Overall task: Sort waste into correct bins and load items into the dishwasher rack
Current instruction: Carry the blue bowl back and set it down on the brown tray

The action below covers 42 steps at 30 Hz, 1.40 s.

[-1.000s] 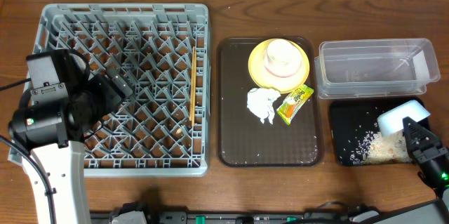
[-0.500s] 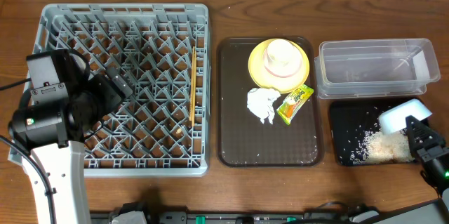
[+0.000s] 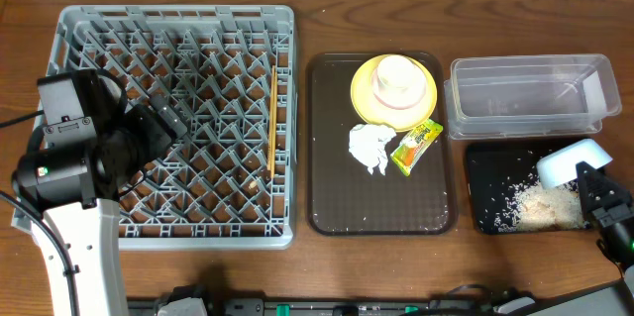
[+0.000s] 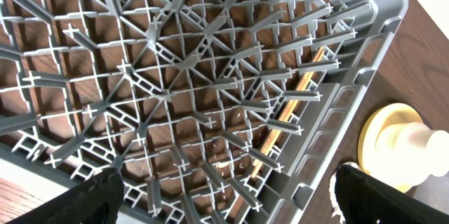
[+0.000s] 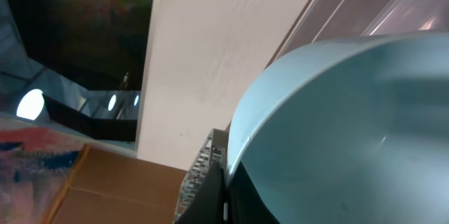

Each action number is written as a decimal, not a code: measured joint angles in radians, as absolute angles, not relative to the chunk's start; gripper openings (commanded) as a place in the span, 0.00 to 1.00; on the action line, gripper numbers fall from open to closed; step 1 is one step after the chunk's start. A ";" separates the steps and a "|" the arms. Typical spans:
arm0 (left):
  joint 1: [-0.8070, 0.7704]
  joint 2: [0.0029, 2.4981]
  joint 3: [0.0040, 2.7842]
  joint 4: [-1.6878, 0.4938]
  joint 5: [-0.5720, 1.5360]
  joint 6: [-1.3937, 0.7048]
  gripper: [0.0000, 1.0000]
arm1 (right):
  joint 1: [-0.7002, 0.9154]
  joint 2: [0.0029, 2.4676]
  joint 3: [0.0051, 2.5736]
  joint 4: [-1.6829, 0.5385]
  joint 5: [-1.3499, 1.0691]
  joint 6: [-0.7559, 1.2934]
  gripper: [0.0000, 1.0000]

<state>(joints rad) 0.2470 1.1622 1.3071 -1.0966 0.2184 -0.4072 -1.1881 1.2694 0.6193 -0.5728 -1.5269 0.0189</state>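
Observation:
My right gripper (image 3: 592, 189) is shut on the rim of the light blue bowl (image 3: 569, 162), holding it tipped on its side over the black tray (image 3: 477, 158); the bowl (image 5: 351, 126) fills the right wrist view. Loose rice scraps (image 3: 535, 207) lie in the black tray. The clear tub (image 3: 530, 93) stands behind it. The yellow plate (image 3: 365, 93) carries a white bowl and cup (image 3: 399, 78). The white napkin (image 3: 370, 146) and yellow-green packet (image 3: 415, 146) lie on the brown tray. A chopstick (image 3: 271, 123) lies in the grey rack (image 3: 178, 123). My left gripper (image 4: 224, 199) is open above the rack (image 4: 175, 76).
The dark brown serving tray (image 3: 381, 202) sits between the rack and the bins. The left arm's body (image 3: 74, 158) overhangs the rack's left side. Bare wooden table (image 3: 376, 266) runs along the front edge.
The right gripper and blue bowl shifted slightly right over the black tray. The rice pile has stayed as it was. The left arm has not moved.

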 measured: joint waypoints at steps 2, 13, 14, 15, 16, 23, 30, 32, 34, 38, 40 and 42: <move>0.247 1.162 1.307 -1.097 0.218 -0.407 0.97 | -1.188 1.269 0.619 -0.567 -1.526 0.047 0.01; 0.247 1.162 1.307 -1.097 0.218 -0.407 0.97 | -0.989 1.224 0.751 -0.477 -1.377 0.324 0.01; 0.247 1.162 1.307 -1.097 0.218 -0.407 0.97 | -0.947 1.213 0.783 -0.477 -1.353 0.343 0.01; 0.247 1.162 1.307 -1.097 0.219 -0.407 0.97 | -0.870 1.198 0.835 -0.482 -1.312 0.370 0.01; 0.247 1.162 1.307 -1.097 0.218 -0.408 0.97 | -0.823 1.189 0.866 -0.489 -1.291 0.381 0.01; 0.247 1.162 1.307 -1.097 0.218 -0.408 0.97 | -0.170 1.144 1.114 -0.684 -0.860 0.409 0.01; 0.247 1.162 1.307 -1.097 0.219 -0.407 0.97 | 0.562 1.209 1.131 -0.707 -0.300 0.410 0.01; 0.247 1.162 1.307 -1.097 0.218 -0.408 0.97 | 0.720 1.267 1.131 -0.711 -0.176 0.410 0.01; 0.247 1.162 1.307 -1.097 0.218 -0.407 0.97 | 0.837 1.331 1.131 -0.717 -0.064 0.414 0.01; 0.247 1.162 1.307 -1.097 0.219 -0.407 0.97 | 0.993 1.470 1.131 -0.744 0.099 0.450 0.01; 0.247 1.162 1.307 -1.097 0.219 -0.407 0.97 | 1.023 1.526 1.131 -0.756 0.142 0.474 0.01; 0.247 1.162 1.307 -1.097 0.218 -0.408 0.97 | 1.034 1.574 1.131 -0.767 0.163 0.495 0.01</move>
<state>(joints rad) 0.2470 1.1622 1.3071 -1.0966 0.2184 -0.4076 1.0336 1.5738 1.1313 -0.7673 0.1631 0.4950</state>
